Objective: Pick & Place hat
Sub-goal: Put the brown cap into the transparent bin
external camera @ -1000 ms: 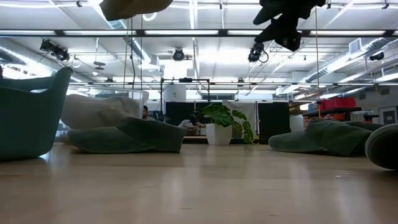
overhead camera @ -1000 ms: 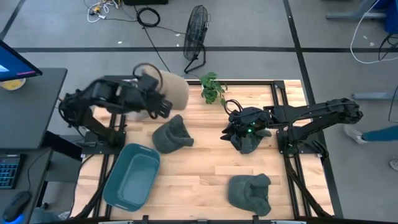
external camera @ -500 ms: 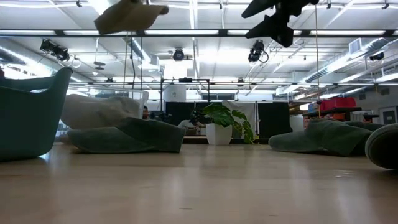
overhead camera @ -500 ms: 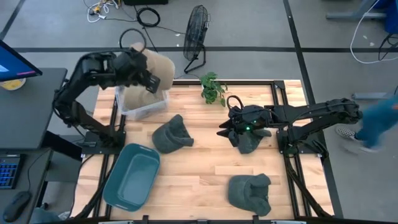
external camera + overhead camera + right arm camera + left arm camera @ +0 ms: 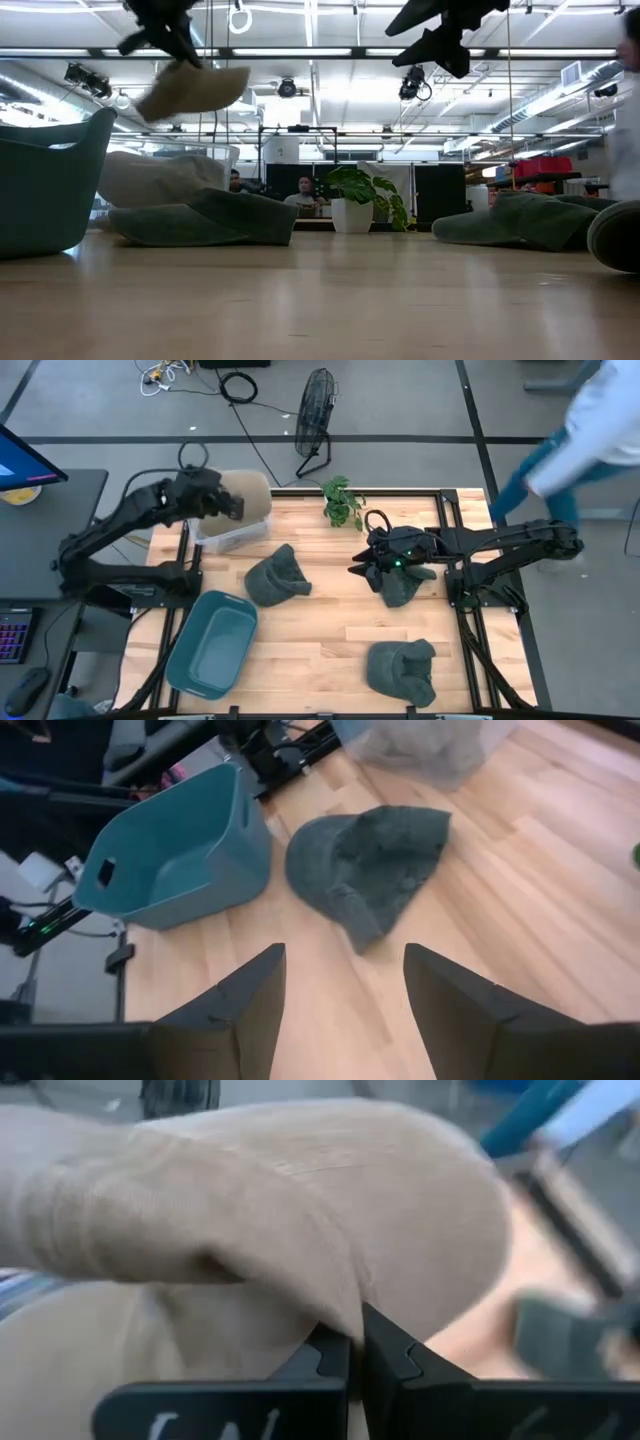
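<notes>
My left gripper (image 5: pixel 228 503) (image 5: pixel 165 35) is shut on a beige hat (image 5: pixel 250 493) (image 5: pixel 190 88) in the air over a clear bin (image 5: pixel 228 535) at the table's far left. My right gripper (image 5: pixel 362 567) (image 5: pixel 345 1000) is open and empty. It hovers high over the table's middle, just left of a dark green hat (image 5: pixel 402 588) lying on the table. Two more dark green hats lie on the table: one (image 5: pixel 275 575) (image 5: pixel 365 865) at centre left and one (image 5: pixel 402 670) near the front edge. My left gripper pinches a raised fold of the beige hat's cloth (image 5: pixel 352 1312) between its two fingertips. The hat hangs below the fingers (image 5: pixel 190 88), tilted. It is lifted clear of the clear bin and the table.
A teal tub (image 5: pixel 210 645) (image 5: pixel 170 850) stands at the front left. A potted plant (image 5: pixel 343 500) stands at the far edge, with a fan (image 5: pixel 315 415) on the floor behind it. A person (image 5: pixel 590 430) moves past the table's far right corner.
My left gripper has carried the beige hat toward the table's far left corner and then lowered it over the clear bin. The hat now hangs lower than before. My right gripper has shifted slightly toward the left. A person has walked in at the far right.
</notes>
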{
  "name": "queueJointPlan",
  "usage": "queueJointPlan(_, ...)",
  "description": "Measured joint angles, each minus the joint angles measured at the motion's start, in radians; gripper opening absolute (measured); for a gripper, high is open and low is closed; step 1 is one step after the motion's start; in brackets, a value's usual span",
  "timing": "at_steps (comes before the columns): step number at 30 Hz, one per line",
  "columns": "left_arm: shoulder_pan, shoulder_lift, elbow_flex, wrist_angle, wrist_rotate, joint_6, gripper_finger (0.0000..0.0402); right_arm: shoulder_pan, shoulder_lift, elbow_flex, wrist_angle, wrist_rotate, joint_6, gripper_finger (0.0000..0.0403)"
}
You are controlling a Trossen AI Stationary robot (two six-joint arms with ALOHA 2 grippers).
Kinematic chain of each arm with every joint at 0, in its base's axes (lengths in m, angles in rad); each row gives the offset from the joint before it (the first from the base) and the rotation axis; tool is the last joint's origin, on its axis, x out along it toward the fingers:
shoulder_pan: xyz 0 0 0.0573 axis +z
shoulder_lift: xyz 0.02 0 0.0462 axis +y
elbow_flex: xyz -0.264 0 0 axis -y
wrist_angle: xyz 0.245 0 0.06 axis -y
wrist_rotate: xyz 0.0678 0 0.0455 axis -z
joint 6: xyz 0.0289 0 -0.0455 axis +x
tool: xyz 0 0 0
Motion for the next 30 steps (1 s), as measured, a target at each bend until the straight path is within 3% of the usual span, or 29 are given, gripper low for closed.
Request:
queueJointPlan(4, 0.023, -0.028, -0.174, 0.209, 0.009, -0.011, 0.0005, -0.021, 0.000, 0.000, 0.000, 0.001, 0.005, 0.0209)
queueJointPlan(11, 0.071, -0.027, -0.346, 0.311, 0.010, -0.045, 0.0005, -0.036, 0.000, 0.000, 0.001, 0.000, 0.007, 0.0209)
queueJointPlan(21, 0.097, -0.028, -0.287, 0.284, 0.022, -0.021, 0.0005, -0.037, 0.000, 0.000, 0.001, 0.000, 0.007, 0.0209)
queueJointPlan(30, 0.075, -0.028, -0.207, 0.057, -0.015, -0.055, 0.0005, -0.038, 0.000, 0.000, 0.001, 0.000, 0.007, 0.0209)
